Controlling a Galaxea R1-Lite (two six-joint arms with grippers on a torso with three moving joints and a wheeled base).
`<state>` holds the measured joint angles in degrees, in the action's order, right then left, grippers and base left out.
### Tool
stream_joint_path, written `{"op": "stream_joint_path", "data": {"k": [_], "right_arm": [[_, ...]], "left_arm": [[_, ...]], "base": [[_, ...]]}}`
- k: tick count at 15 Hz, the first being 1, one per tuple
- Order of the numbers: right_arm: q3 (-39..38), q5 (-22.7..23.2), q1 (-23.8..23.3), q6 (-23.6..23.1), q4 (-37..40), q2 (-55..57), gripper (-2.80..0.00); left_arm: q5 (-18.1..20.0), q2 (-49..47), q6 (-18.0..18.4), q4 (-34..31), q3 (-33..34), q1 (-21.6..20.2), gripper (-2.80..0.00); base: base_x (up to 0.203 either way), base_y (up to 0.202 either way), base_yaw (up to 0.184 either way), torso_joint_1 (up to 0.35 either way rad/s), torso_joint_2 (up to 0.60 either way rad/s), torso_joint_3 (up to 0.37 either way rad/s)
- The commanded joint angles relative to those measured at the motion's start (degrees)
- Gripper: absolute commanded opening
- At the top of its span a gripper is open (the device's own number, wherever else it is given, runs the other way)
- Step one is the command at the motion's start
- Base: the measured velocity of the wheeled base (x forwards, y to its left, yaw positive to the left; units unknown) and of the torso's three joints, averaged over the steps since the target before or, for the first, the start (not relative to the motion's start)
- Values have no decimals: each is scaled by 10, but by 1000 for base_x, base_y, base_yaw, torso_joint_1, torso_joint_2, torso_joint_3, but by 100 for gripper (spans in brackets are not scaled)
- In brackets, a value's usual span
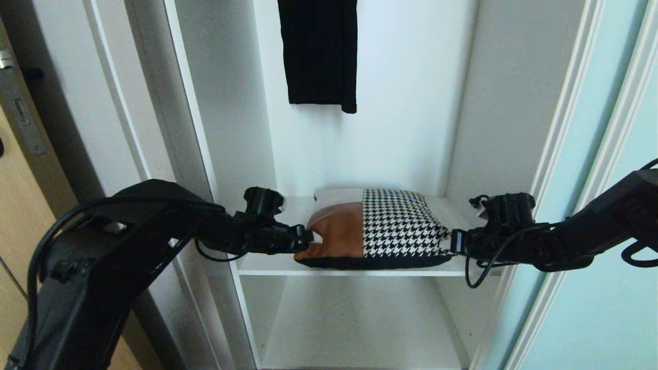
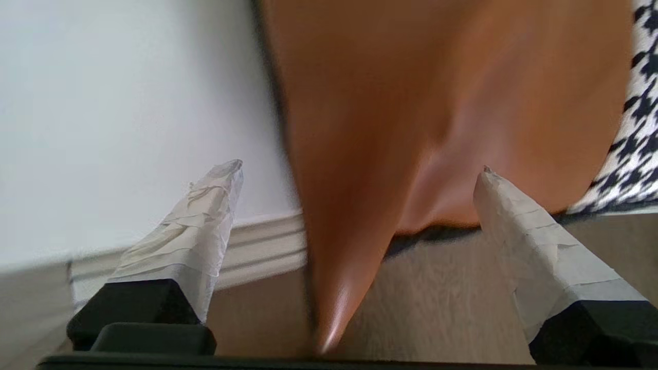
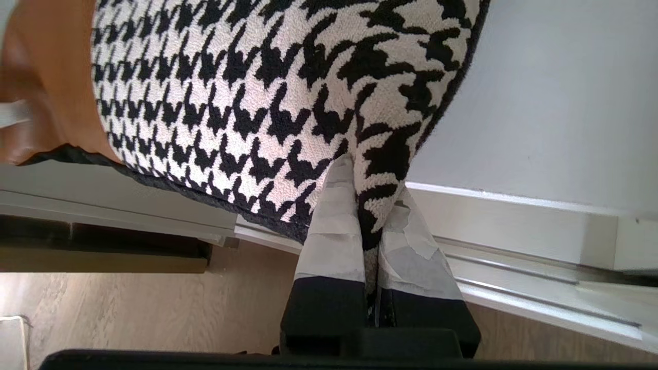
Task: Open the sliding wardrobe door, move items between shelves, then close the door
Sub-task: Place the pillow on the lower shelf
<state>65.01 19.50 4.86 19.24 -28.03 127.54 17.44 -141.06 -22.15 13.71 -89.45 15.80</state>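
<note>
- We count one patchwork pillow (image 1: pixel 383 231), made up of four fabrics: tan-brown, houndstooth, pale grey-white and dark charcoal
- We count one black garment (image 1: pixel 320 51) hanging above it
- We count two white shelves: the upper shelf (image 1: pixel 267 264) under the pillow and the lower shelf (image 1: pixel 360 329) beneath
- We count two grippers: the left gripper (image 1: pixel 308 237) and the right gripper (image 1: pixel 452 241)
- We count one sliding wardrobe door (image 1: pixel 606 257) of frosted aqua glass
- We count one wooden door (image 1: pixel 15 205) at the far left
</note>
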Motion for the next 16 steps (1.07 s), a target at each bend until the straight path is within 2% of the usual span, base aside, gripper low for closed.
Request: {"op": "stream_joint_path", "data": {"k": [1,7,10,11,16], "right_arm": [[0,3,-2,1,-3,4,-280],[5,16,-6,1,-3,10,-280],[5,15,-6,1,-3,14,-280],[5,15,-6,1,-3,13,-280],[4,15,-6,1,-3,19,-280]], "left_arm": [[1,-28,-2,2,-28,6,0],[-4,-89,6,13,-110,20,0],[-6,-73,1,16,-101,21,0],[-12,-68,0,17,-99,20,-280],[-29,-42,1,16,-57,22,-280]], "base": [[0,0,0,0,0,0],[0,0,0,0,0,0],[0,0,0,0,0,0],[0,0,0,0,0,0],[0,0,0,0,0,0]]}}
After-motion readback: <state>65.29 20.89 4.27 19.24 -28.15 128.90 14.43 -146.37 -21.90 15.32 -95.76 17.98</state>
